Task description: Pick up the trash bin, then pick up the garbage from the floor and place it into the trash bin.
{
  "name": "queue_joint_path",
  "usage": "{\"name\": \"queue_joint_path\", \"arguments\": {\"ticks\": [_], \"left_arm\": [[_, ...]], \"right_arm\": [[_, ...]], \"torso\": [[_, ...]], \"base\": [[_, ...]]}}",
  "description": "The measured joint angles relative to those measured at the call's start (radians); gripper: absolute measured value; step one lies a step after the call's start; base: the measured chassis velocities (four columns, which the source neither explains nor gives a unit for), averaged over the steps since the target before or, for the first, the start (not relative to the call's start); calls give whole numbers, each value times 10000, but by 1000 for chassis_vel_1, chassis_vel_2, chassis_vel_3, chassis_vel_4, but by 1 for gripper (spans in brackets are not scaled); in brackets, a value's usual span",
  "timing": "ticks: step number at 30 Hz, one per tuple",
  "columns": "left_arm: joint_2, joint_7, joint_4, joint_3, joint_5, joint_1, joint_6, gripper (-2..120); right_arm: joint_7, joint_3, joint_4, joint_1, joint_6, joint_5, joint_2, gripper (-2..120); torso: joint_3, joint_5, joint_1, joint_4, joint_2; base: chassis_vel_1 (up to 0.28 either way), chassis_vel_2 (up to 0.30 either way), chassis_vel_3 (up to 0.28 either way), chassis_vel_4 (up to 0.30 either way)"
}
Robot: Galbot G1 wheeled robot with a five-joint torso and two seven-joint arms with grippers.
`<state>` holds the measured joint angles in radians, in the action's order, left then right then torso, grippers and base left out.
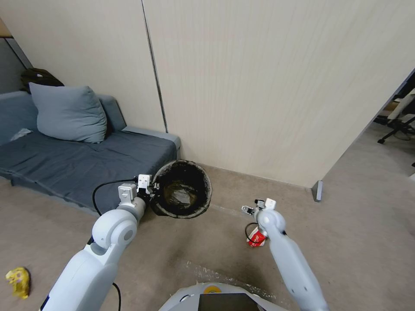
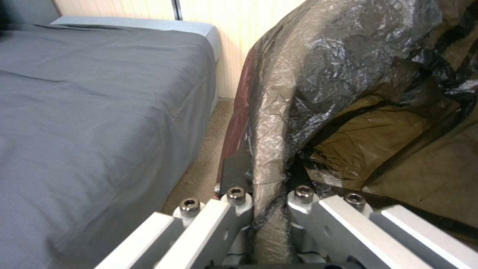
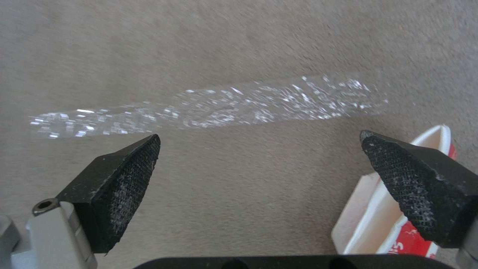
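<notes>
Trash bin (image 1: 181,188): held off floor beside sofa (image 1: 86,160) end, tilted, mouth toward camera, black liner (image 2: 319,74) over rim. Left gripper (image 1: 151,188) clamped on bin's rim nearest sofa, fingers (image 2: 234,209) pinching liner-covered edge. Red-and-white carton (image 1: 256,238) on carpet near bin, on side away from sofa, below right gripper (image 3: 259,179). Right gripper spread wide, nothing between pads (image 3: 124,186), hovering over carpet; carton (image 3: 393,209) beside one pad. Strip of clear tape (image 3: 224,108) on carpet just beyond pads. Yellow wrapper (image 1: 18,280) on floor, well apart from bin, on sofa's side.
</notes>
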<state>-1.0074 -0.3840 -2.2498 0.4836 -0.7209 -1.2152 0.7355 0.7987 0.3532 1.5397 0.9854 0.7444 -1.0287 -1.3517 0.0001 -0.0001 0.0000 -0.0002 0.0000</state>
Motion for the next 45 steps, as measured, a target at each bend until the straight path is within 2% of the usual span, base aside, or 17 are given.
{"name": "queue_joint_path", "arguments": {"ticks": [6,13,16,18,23,38,45], "left_arm": [[-59,50,105,-47,129,-18,0,0],[-141,134,213,-120,305,-36,0,0],[-149,169,241,-128,354,-52,0,0],[-152,219,272,-137,405,-61,0,0],[-153,236,313,-152,412,-34,0,0],[-176,286,389,-193,514,-65,-1,0],[-209,305,442,-224,578,-66,-1,0]], "right_arm": [[160,150,-511,62,-32,398,-133,100],[140,279,-562,349,-53,862,-72,100],[127,308,-448,427,-58,935,-39,100],[167,244,137,585,-67,1046,54,100],[300,218,691,751,-74,1068,122,100],[-237,731,-882,864,-563,1938,-164,100],[-540,800,-1202,958,-724,2177,-163,100]], "torso": [[0,0,0,1,0],[0,0,0,0,0],[0,2,0,0,0],[0,1,0,2,0],[-1,-1,0,3,0],[-1,1,0,1,0],[-1,1,-1,1,0]], "base": [[0,0,0,0],[0,0,0,0],[0,0,0,0],[0,0,0,0],[0,0,0,0],[0,0,0,0],[0,0,0,0]]}}
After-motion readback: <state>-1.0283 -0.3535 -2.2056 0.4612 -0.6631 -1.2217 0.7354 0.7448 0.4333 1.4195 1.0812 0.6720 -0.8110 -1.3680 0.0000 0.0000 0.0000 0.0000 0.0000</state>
